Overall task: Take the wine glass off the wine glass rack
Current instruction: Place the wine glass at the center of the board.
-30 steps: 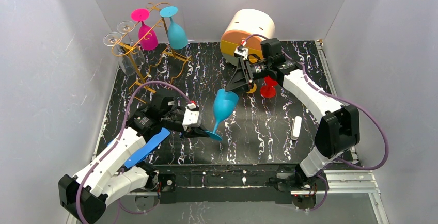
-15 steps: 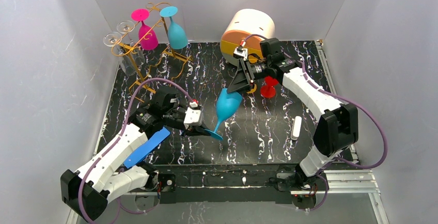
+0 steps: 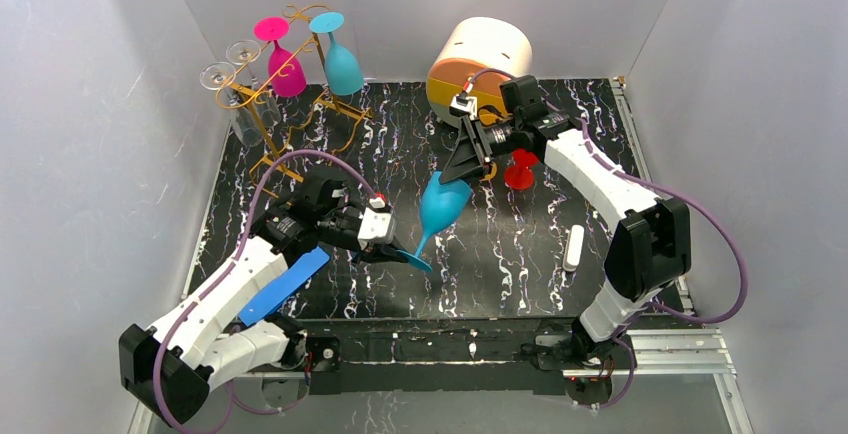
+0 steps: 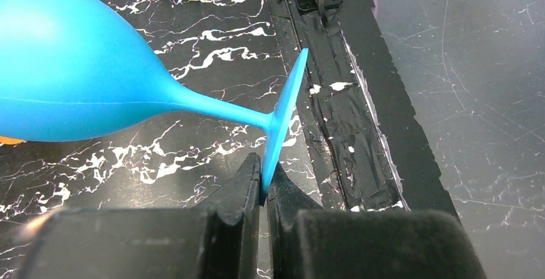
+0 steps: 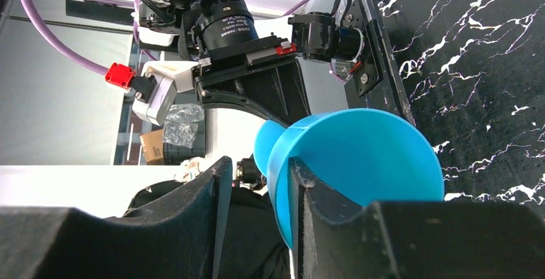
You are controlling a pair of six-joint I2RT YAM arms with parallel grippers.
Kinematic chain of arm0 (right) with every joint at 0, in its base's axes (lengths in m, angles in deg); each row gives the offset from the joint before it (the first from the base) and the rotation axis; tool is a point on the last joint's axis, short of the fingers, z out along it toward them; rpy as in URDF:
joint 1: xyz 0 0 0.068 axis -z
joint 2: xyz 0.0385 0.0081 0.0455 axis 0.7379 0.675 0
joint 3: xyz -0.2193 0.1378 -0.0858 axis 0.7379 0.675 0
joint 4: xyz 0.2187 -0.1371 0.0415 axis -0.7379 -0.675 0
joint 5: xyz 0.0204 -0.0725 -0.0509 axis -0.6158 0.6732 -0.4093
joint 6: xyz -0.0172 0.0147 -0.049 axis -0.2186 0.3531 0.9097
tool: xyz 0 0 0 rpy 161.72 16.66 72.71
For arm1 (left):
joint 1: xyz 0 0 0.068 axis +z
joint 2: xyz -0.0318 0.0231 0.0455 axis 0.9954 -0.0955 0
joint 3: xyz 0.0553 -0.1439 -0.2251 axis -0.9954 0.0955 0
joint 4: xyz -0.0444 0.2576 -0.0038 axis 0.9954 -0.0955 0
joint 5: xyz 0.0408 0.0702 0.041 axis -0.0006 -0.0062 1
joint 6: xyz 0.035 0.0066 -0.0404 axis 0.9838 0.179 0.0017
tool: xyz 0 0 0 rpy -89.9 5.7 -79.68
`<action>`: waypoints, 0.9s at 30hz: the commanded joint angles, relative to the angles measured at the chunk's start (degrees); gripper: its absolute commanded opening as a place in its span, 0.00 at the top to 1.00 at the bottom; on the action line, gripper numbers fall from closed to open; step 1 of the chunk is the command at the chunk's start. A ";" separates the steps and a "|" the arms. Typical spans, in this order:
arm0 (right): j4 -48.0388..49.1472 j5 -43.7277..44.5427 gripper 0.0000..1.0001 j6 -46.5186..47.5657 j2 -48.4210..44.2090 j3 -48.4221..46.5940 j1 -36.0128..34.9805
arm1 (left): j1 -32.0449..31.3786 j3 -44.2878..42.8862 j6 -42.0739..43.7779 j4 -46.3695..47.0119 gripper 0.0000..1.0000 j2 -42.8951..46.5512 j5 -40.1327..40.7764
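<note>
A blue wine glass [image 3: 440,206] hangs tilted above the table's middle, between both grippers. My left gripper [image 3: 402,252] is shut on the edge of its round foot, as the left wrist view [image 4: 264,182] shows, with the stem and bowl [image 4: 77,80] reaching away to the left. My right gripper [image 3: 463,168] is at the bowl's rim. In the right wrist view [image 5: 260,162] one finger sits inside the bowl [image 5: 366,157] and the other stands apart outside it. The gold wire rack [image 3: 265,119] stands at the back left, holding a pink glass [image 3: 285,69], a teal glass [image 3: 343,64] and two clear ones.
A round cream-and-orange box [image 3: 478,59] stands at the back, just behind the right wrist. A red glass [image 3: 519,169] sits beside the right arm. A white oblong object [image 3: 573,247] lies at the right. A blue flat strip [image 3: 285,284] lies under the left arm.
The left gripper and the blue glass have shifted slightly to the right. The right gripper has stayed at the rim.
</note>
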State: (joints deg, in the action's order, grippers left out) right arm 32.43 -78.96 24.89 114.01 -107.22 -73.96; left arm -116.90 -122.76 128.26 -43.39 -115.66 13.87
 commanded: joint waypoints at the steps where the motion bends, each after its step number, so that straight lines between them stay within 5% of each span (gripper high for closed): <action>1: -1.37 -3.80 0.56 0.52 0.02 -2.20 -1.43 | 0.21 -2.46 0.77 0.19 1.00 -1.09 0.85; 17: -4.36 -2.24 0.97 3.87 1.26 -3.29 -1.69 | 0.21 -1.20 -0.13 0.06 1.00 -0.63 2.22; 23: -3.29 -1.44 0.99 3.78 0.10 -2.18 -1.75 | 0.21 -1.65 -0.83 -0.31 1.00 0.17 3.78; 27: -2.62 -0.48 0.99 3.78 -0.55 -1.55 -1.70 | 0.21 -2.04 -1.34 -0.81 0.86 0.36 3.39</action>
State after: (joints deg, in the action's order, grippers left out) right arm 29.06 -79.90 26.60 116.29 -108.22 -74.58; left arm -116.97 -122.90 128.61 -43.89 -116.03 15.89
